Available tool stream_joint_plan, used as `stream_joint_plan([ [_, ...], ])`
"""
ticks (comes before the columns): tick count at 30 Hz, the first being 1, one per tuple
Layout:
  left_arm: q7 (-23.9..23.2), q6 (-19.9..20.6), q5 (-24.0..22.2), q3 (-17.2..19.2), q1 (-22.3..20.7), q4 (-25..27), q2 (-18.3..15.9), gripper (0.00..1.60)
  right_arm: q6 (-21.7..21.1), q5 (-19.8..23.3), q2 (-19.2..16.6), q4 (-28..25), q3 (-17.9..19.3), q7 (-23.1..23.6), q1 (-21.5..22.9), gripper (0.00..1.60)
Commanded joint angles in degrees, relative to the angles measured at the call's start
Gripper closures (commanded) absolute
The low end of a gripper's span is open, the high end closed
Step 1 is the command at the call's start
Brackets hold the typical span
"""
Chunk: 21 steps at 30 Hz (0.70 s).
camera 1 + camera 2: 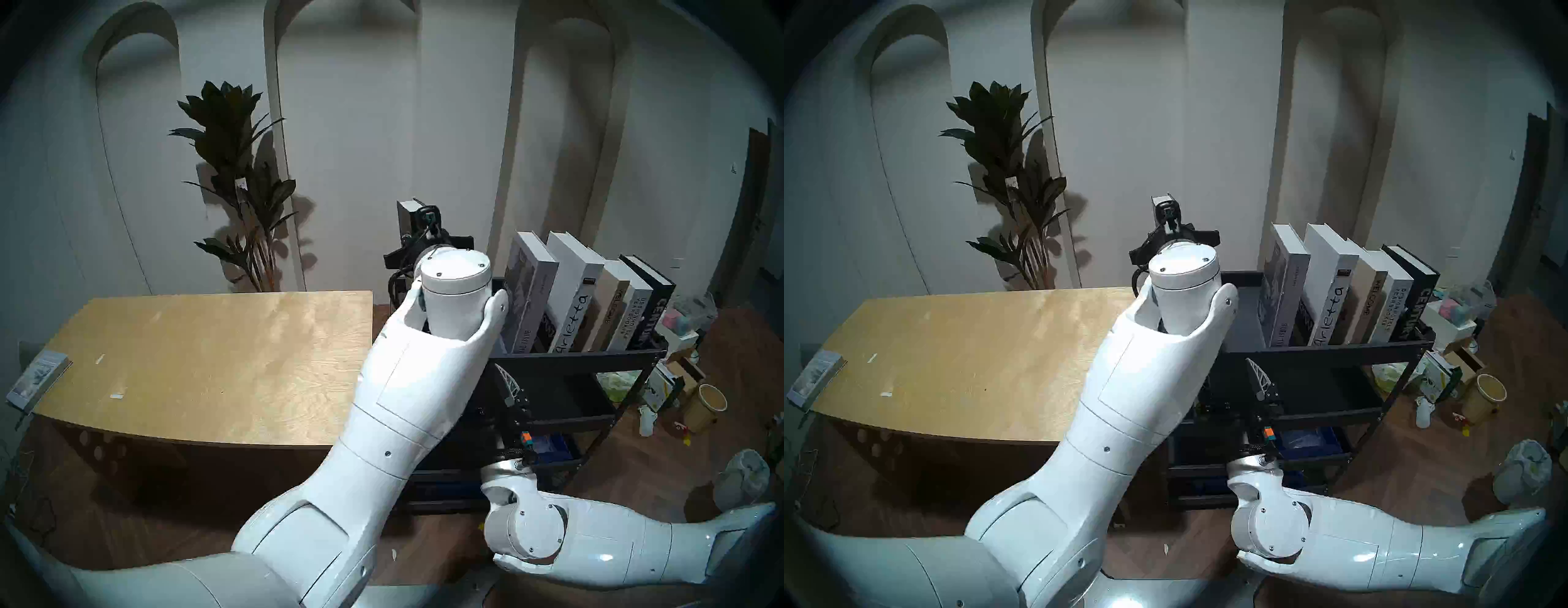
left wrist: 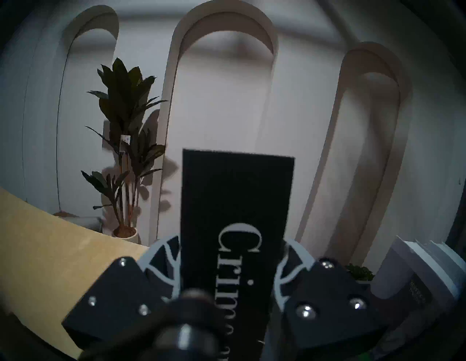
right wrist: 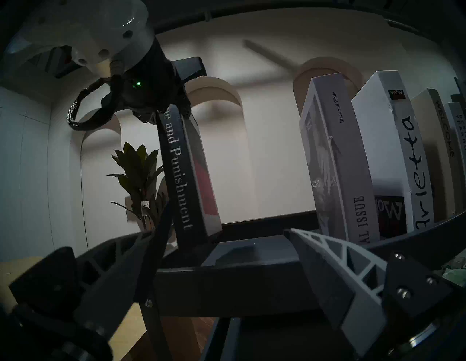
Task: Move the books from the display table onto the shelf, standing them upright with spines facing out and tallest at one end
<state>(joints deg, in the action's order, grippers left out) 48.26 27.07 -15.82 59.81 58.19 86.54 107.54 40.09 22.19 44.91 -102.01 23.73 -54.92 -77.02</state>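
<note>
While my left gripper (image 2: 228, 274) has its fingers clamped on either side of the black Crime and Punishment (image 2: 237, 201), I hold that book upright in the air with its spine toward me. Seen from the right wrist camera, it hangs over the left end of the shelf (image 3: 252, 267), its lower corner just above the tray rim, not yet set down as far as I can tell.

Five books already stand on the top tray, spines out: Special Issue (image 1: 530, 297), Arietta (image 1: 572, 293), Welcome (image 1: 611, 305), the Designhotels yearbook (image 1: 634, 314) and Century (image 1: 653, 305). They lean a little to the right and step down in height from left to right.

My right gripper (image 3: 222, 242) waits below the tray's front edge, jaws spread wide and empty.

The display table (image 1: 203, 361) carries no large book now; only a small thin grey book (image 1: 38, 378) lies on its far left corner. I judge this the last placement: lower it at the left, beside Special Issue.
</note>
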Motion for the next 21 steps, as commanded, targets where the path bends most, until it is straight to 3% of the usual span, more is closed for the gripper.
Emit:
stream_joint_plan([
  [1,0.19,-1.81,-0.09,-0.03,-5.61,-1.96,4.04,1.6,0.21,-0.2,-0.1,-1.0,0.18,-0.08,0.09,0.0],
  [9,-2.21,-4.18,-0.15,-1.51,-9.34,-6.7,4.36,1.6,0.21,-0.19,-0.11,-1.01,0.16,-0.08,0.1,0.0],
  [21,-6.27,-10.93,1.41,-5.12,-7.05,-9.35,1.24,1.6,0.15,-0.23,-0.21,-1.2,0.16,-0.19,0.06,0.0],
])
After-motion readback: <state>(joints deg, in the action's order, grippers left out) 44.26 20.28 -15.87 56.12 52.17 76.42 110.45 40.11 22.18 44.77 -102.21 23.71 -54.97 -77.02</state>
